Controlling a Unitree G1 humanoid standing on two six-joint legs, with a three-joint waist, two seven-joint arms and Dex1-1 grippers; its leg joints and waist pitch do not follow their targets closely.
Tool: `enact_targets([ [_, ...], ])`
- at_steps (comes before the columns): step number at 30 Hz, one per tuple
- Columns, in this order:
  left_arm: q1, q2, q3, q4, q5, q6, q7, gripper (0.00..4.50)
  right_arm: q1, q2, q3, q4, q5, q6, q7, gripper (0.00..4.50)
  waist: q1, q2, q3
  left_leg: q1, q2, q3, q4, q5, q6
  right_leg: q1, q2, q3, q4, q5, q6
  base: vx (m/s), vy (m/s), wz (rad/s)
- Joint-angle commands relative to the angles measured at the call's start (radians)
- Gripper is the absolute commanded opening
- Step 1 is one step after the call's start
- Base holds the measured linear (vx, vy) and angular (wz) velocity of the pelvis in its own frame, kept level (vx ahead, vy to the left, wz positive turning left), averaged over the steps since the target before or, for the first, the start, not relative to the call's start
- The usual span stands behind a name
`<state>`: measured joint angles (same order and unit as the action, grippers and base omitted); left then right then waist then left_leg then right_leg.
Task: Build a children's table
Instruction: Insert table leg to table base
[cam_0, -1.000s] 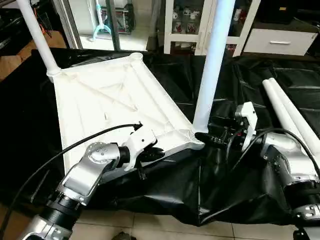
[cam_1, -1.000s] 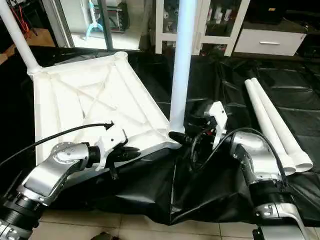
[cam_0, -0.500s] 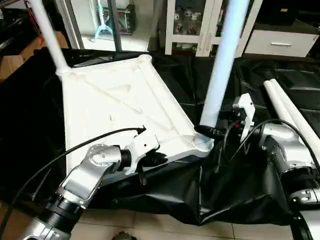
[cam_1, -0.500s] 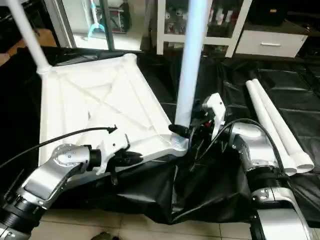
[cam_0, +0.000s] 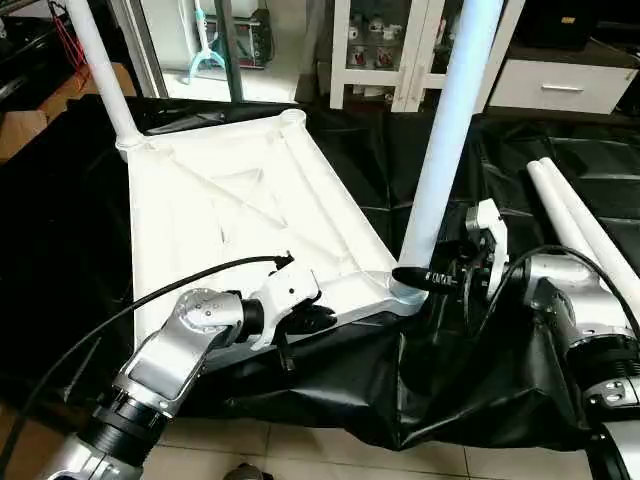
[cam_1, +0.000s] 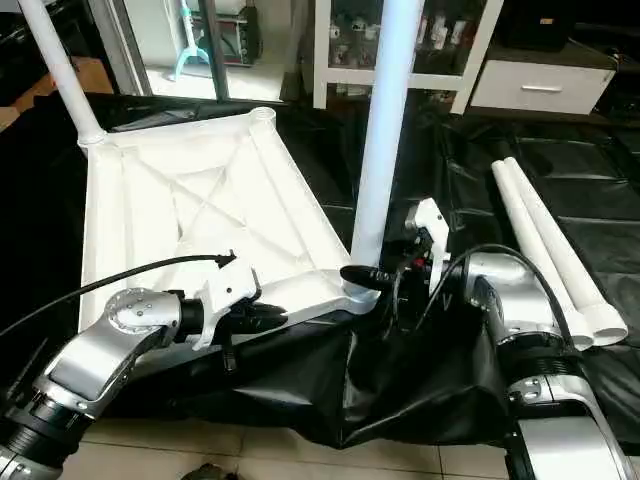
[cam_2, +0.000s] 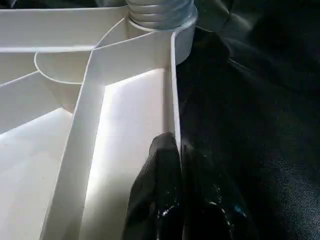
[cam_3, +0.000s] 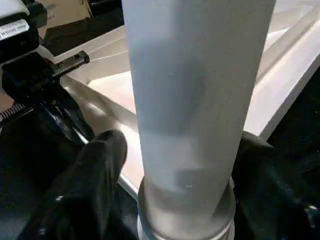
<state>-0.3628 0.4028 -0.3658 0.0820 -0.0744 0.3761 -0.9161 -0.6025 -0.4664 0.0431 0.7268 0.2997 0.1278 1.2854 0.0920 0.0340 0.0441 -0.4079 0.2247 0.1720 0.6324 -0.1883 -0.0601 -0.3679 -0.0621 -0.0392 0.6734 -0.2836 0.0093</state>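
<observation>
The white plastic tabletop (cam_0: 240, 215) lies upside down on a black sheet (cam_0: 470, 380) spread over the work surface, its X-ribbed underside facing up and its long sides running from near to far. Two white legs already stand in corner sockets: one leg (cam_0: 100, 72) rises from the far left corner and leans to the left, and a second leg (cam_0: 448, 140) stands in the near right corner socket (cam_0: 408, 290), nearly upright. Two more spare legs (cam_0: 585, 235) lie side by side on the sheet at the right, well apart from the tabletop. The left gripper (cam_2: 179, 150) is pinched tight on the thin upright wall along the tabletop's near edge, one black finger inside the rim and one outside, just left of the near right socket. The right gripper (cam_0: 432, 276) sits at the foot of the near right leg, its black fingers (cam_3: 95, 165) standing apart on either side of the tube just above the socket; from the right wrist view the fingers flank the leg closely, but I cannot tell whether they press on it or merely bracket it. White cabinets (cam_0: 400, 50) and a white drawer unit (cam_0: 560, 85) stand beyond the far edge.
</observation>
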Motion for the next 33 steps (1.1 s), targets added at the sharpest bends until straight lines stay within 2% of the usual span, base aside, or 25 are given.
enact_targets([
  [1,-0.003,-0.003,-0.018,-0.044,-0.012,-0.018,-0.034,0.0,-0.016,-0.011,0.001,0.009,-0.014,0.0,0.01,3.04,-0.007,-0.013,-0.084,0.029,0.005,0.004,-0.045,0.076,0.127,0.04,-0.049,0.025,-0.051,0.385,-0.297,0.0,0.0,0.0],
  [3,-0.003,-0.002,-0.018,-0.044,-0.012,-0.018,-0.034,0.0,-0.017,-0.011,0.002,0.012,-0.016,0.0,0.014,2.78,-0.007,-0.014,-0.085,0.028,0.004,0.004,-0.045,0.077,0.128,0.042,-0.049,0.025,-0.05,0.388,-0.296,0.0,0.0,0.0],
  [13,0.0,0.005,-0.02,-0.046,-0.011,-0.015,-0.041,0.0,-0.022,-0.005,0.015,0.037,-0.029,-0.003,0.036,2.04,-0.006,-0.013,-0.084,0.028,0.005,0.004,-0.045,0.073,0.13,0.04,-0.049,0.025,-0.051,0.38,-0.299,0.0,0.0,0.0],
  [19,0.003,0.008,-0.022,-0.049,-0.01,-0.013,-0.046,0.0,-0.022,0.003,0.015,0.055,-0.03,-0.004,0.046,1.97,-0.007,-0.014,-0.082,0.029,0.006,0.004,-0.047,0.048,0.119,0.039,-0.051,0.026,-0.053,0.343,-0.299,0.0,0.0,0.0],
  [23,0.009,0.01,-0.021,-0.052,-0.009,-0.006,-0.045,0.0,-0.02,0.02,0.005,0.073,-0.027,-0.004,0.036,1.96,-0.007,-0.015,-0.083,0.026,0.005,0.004,-0.045,0.062,0.126,0.04,-0.05,0.026,-0.05,0.367,-0.299,0.0,0.0,0.0],
  [25,0.01,0.006,-0.016,-0.051,-0.01,0.013,-0.031,0.0,-0.018,0.039,0.002,0.084,-0.037,-0.01,-0.014,1.96,-0.009,-0.013,-0.083,0.027,0.005,0.003,-0.045,0.066,0.127,0.039,-0.05,0.026,-0.049,0.373,-0.298,0.0,0.0,0.0],
  [27,0.005,-0.004,-0.012,-0.041,-0.004,0.028,-0.01,0.0,-0.016,0.054,0.004,0.096,-0.049,-0.018,-0.052,1.96,-0.011,-0.014,-0.08,0.027,0.005,0.004,-0.048,0.04,0.12,0.039,-0.051,0.026,-0.054,0.34,-0.298,0.0,0.0,0.0],
  [28,-0.009,-0.034,-0.003,-0.013,0.017,0.054,0.05,0.0,-0.017,0.089,0.001,0.133,-0.072,-0.04,-0.149,1.96,-0.016,-0.009,-0.078,0.028,0.008,0.005,-0.049,0.024,0.112,0.034,-0.053,0.028,-0.054,0.321,-0.3,0.0,0.0,0.0],
  [29,-0.009,-0.034,-0.003,-0.013,0.017,0.054,0.05,0.0,-0.017,0.089,0.001,0.133,-0.072,-0.04,-0.149,1.96,-0.016,-0.012,-0.077,0.03,0.006,0.003,-0.052,0.013,0.101,0.038,-0.053,0.028,-0.06,0.295,-0.299,0.0,0.0,0.0],
  [30,-0.024,-0.064,0.005,0.015,0.035,0.077,0.107,0.0,-0.02,0.121,-0.007,0.167,-0.087,-0.054,-0.239,1.96,-0.019,-0.008,-0.079,0.03,0.006,0.004,-0.051,0.006,0.099,0.035,-0.054,0.029,-0.057,0.293,-0.302,0.0,0.0,0.0],
  [31,-0.037,-0.09,0.013,0.038,0.047,0.097,0.153,0.0,-0.025,0.148,-0.016,0.191,-0.094,-0.064,-0.315,1.96,-0.02,-0.01,-0.075,0.032,0.006,0.002,-0.055,-0.007,0.09,0.038,-0.054,0.029,-0.064,0.263,-0.298,0.0,0.0,0.0],
  [32,-0.047,-0.109,0.018,0.054,0.056,0.111,0.187,0.0,-0.028,0.168,-0.022,0.208,-0.099,-0.071,-0.371,1.96,-0.025,-0.009,-0.073,0.034,0.005,0.004,-0.057,-0.02,0.076,0.034,-0.054,0.031,-0.068,0.233,-0.296,0.0,0.0,0.0],
  [33,-0.047,-0.109,0.018,0.054,0.056,0.111,0.187,0.0,-0.028,0.168,-0.022,0.208,-0.099,-0.071,-0.371,1.96,-0.026,-0.01,-0.075,0.034,0.005,0.003,-0.058,-0.029,0.069,0.037,-0.056,0.03,-0.069,0.215,-0.294,0.0,0.0,0.0],
])
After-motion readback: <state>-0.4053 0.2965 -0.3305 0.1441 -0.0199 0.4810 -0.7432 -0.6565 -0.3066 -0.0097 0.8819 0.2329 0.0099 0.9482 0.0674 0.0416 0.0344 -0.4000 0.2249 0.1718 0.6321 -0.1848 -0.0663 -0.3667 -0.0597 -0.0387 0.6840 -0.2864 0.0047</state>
